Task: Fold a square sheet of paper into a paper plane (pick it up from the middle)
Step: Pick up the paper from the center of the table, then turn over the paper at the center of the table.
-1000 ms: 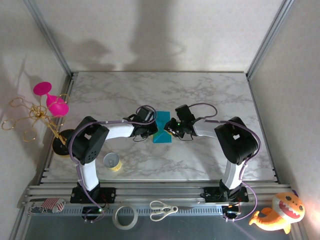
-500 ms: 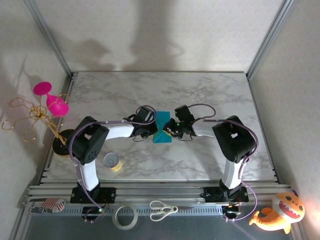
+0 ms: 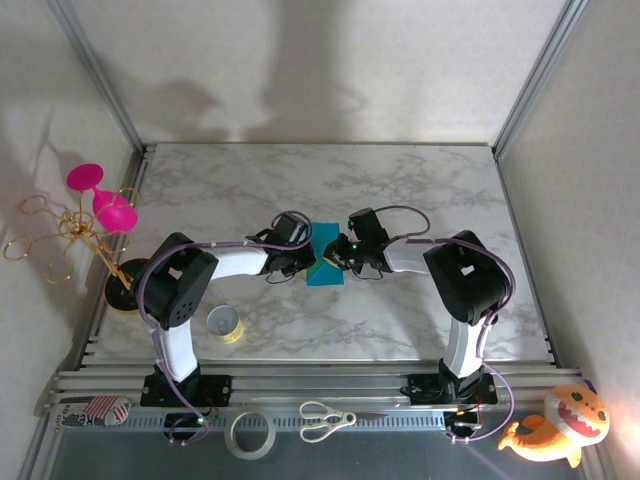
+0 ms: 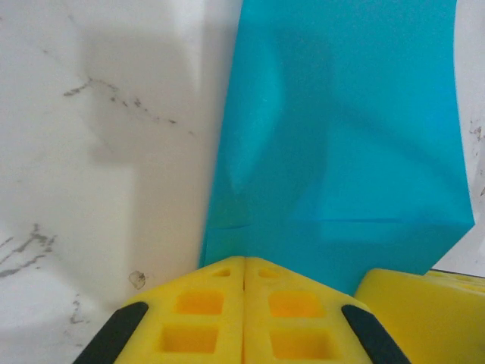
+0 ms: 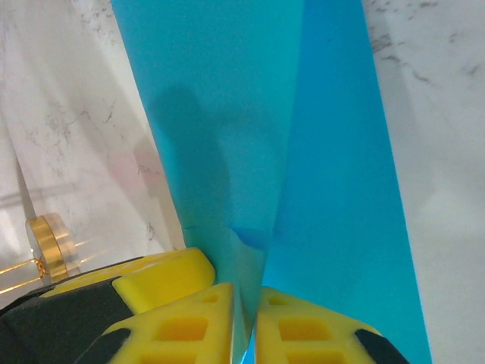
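The square sheet of paper [image 3: 326,274] is teal-blue and lies part-folded at the middle of the marble table, between the two arms. My left gripper [image 3: 307,258] comes in from the left. In its wrist view, the left gripper [image 4: 244,262] is shut, with its tips at the sheet's [image 4: 341,136] near edge. My right gripper [image 3: 339,255] meets it from the right. A raised flap of the paper [image 5: 227,114] runs down into the narrow slot of the right gripper [image 5: 247,300], which is closing on it. The two grippers nearly touch.
A small yellow can sits at the front left of the table [image 3: 420,190]. Pink glasses on a gold rack [image 3: 95,208] stand past the left edge. Scissors [image 3: 322,420], a white tape ring [image 3: 250,433] and an orange plush toy [image 3: 560,425] lie along the front rail.
The right gripper has narrowed onto the paper flap and edged slightly left toward the left gripper. The left gripper has stayed shut and still.
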